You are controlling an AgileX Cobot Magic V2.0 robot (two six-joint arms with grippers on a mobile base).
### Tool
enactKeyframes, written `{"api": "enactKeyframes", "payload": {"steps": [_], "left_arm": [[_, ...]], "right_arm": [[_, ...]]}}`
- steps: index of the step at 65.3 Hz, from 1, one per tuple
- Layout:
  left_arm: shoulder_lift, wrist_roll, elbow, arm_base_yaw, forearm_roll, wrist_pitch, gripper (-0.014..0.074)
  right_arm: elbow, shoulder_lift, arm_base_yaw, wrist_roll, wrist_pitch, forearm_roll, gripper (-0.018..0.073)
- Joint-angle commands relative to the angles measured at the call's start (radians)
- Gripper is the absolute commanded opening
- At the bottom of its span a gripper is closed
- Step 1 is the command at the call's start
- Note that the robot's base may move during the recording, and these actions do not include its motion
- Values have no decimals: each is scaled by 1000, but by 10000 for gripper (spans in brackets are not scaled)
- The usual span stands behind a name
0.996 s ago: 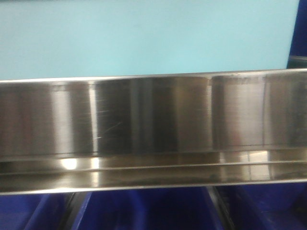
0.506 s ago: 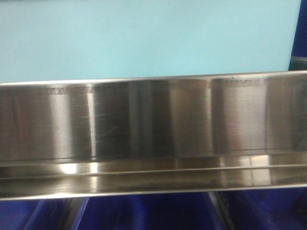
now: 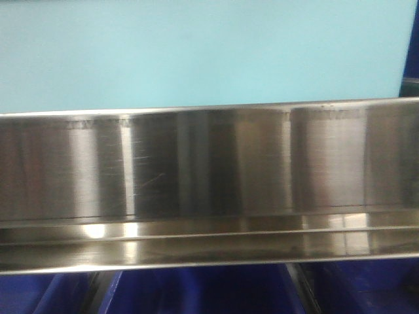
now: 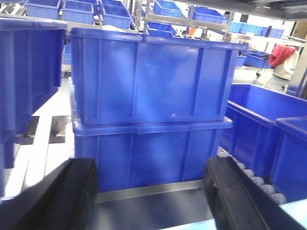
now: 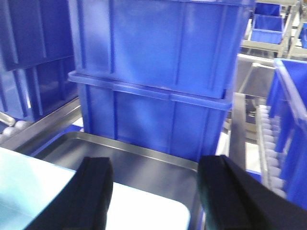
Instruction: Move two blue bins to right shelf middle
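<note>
Pale bin point(image 3: 196, 52) sits at 12 o'clock above the steel rail point(image 3: 209, 163) — left gripper point(image 4: 151, 168) and right gripper point(image 5: 156, 165) both gape wide, empty.

1. We can read no text, number, brand or sign in any view.
2. Along the top edge of the steel front rail point(image 3: 209, 170) we see a faint row of marks point(image 3: 327, 112), too blurred to read.
3. Above that rail, the pale blue bin point(image 3: 196, 52) shows us a plain wall.
4. The stacked dark blue crates point(image 4: 153, 81) point(image 5: 158, 48) in both wrist views carry no label we can make out.
</note>
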Motion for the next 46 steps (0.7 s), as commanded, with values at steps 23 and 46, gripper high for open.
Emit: {"api": "enactKeyframes", "payload": {"steps": [23, 46], "left_arm": [[-9, 3, -1, -7, 4, -63, 381], [-9, 3, -1, -7, 4, -84, 381]], "right_arm": [[1, -9, 0, -7, -16, -2, 288], [1, -9, 0, -7, -39, -2, 288]]}}
